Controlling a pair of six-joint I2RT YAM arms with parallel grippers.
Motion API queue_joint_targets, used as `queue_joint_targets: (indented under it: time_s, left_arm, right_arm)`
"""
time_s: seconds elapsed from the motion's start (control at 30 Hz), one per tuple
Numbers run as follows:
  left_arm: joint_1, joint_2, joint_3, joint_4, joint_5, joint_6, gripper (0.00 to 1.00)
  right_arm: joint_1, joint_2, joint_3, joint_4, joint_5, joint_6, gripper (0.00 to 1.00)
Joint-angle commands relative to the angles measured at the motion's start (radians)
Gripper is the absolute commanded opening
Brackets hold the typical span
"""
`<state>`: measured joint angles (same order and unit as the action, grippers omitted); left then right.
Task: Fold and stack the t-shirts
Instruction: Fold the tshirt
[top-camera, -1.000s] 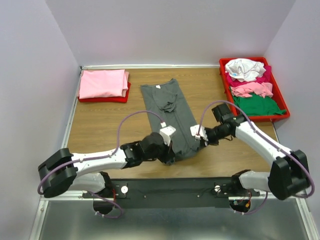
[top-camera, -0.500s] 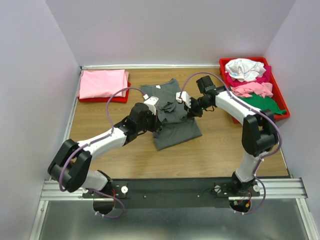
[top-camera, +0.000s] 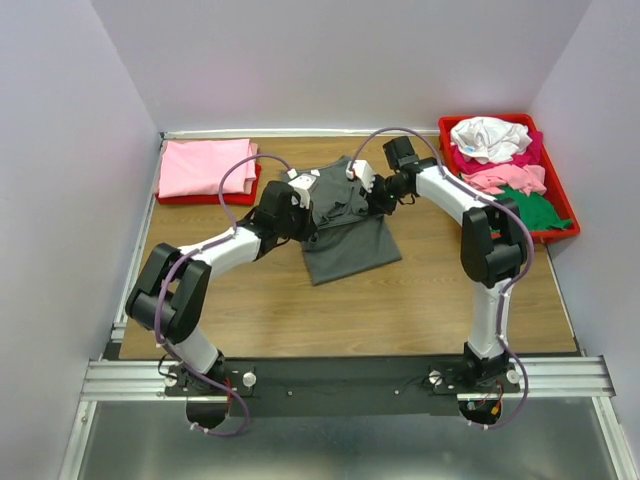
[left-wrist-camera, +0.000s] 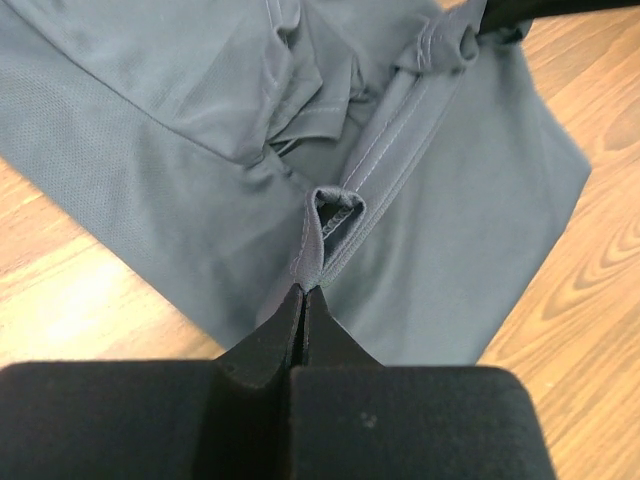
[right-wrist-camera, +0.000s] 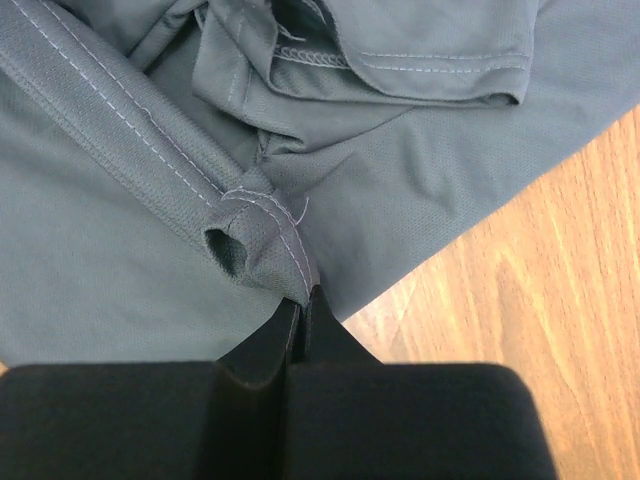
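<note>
Grey t-shirt (top-camera: 350, 250): left pincer (left-wrist-camera: 305, 292), right pincer (right-wrist-camera: 303, 292) each clamp a hem corner (left-wrist-camera: 335, 215); lay hem taut, level, toward 12 o'clock

A wooden table (top-camera: 430, 300) fills the middle, with one red tray (top-camera: 545, 236) at its far right corner and folded pink and red cloth (top-camera: 200, 199) at its far left, lilac walls (top-camera: 330, 60) on three sides, and a metal rail (top-camera: 570, 375) along the near edge, a grey metal sheet (top-camera: 330, 445) nearer still.
</note>
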<state>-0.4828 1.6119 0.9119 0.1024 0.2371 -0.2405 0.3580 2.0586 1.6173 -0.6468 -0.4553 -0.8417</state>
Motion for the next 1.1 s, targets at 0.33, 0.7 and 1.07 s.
queue_joint_targets:
  time_s: [0.33, 0.7, 1.07]
  left_arm:
    - [0.043, 0.078, 0.085, -0.049, 0.015, 0.056, 0.00]
    - [0.072, 0.134, 0.148, -0.096, -0.126, 0.023, 0.28]
    - [0.096, 0.073, 0.304, -0.125, -0.413, 0.113, 0.53]
  right_arm:
    - [-0.008, 0.097, 0.115, 0.021, 0.050, 0.075, 0.00]
    - [-0.008, 0.130, 0.179, 0.100, 0.082, 0.229, 0.54]
    - [-0.011, 0.100, 0.222, 0.352, 0.425, 0.592, 0.54]
